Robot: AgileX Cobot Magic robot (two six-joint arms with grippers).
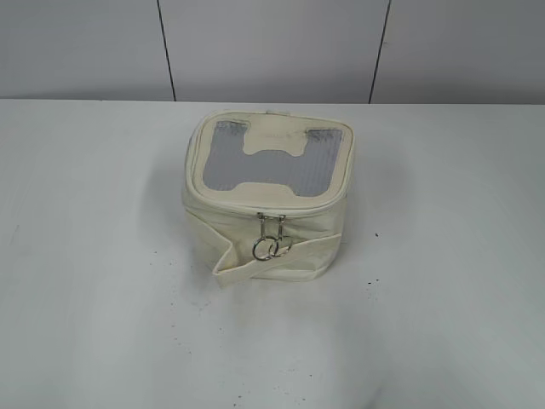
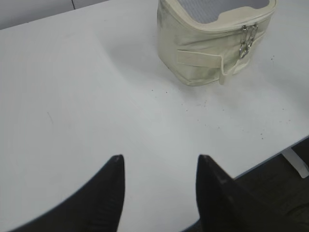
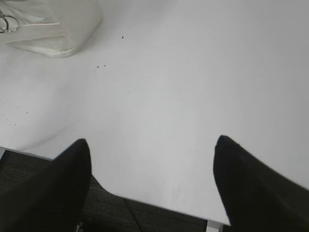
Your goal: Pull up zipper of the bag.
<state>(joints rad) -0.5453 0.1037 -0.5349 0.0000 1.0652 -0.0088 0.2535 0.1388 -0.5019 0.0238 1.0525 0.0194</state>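
Observation:
The cream bag [image 1: 268,204] stands in the middle of the white table, its grey window panels and H-shaped patch facing up. The zipper [image 1: 271,239] runs round the top rim, and two silver pulls with round rings hang down the near side. A wide strap band [image 1: 247,264] sticks out low on the near side. The bag also shows at the top right of the left wrist view [image 2: 207,53], pulls [image 2: 247,41] hanging, and at the top left of the right wrist view [image 3: 48,29]. My left gripper [image 2: 159,162] is open and empty near the table's front edge. My right gripper [image 3: 152,145] is open and empty over the front edge.
The white table [image 1: 102,256] ends at its front edge [image 3: 159,200], with dark floor below. A grey panelled wall [image 1: 272,51] stands behind the table. Small dark specks lie on the table near the bag.

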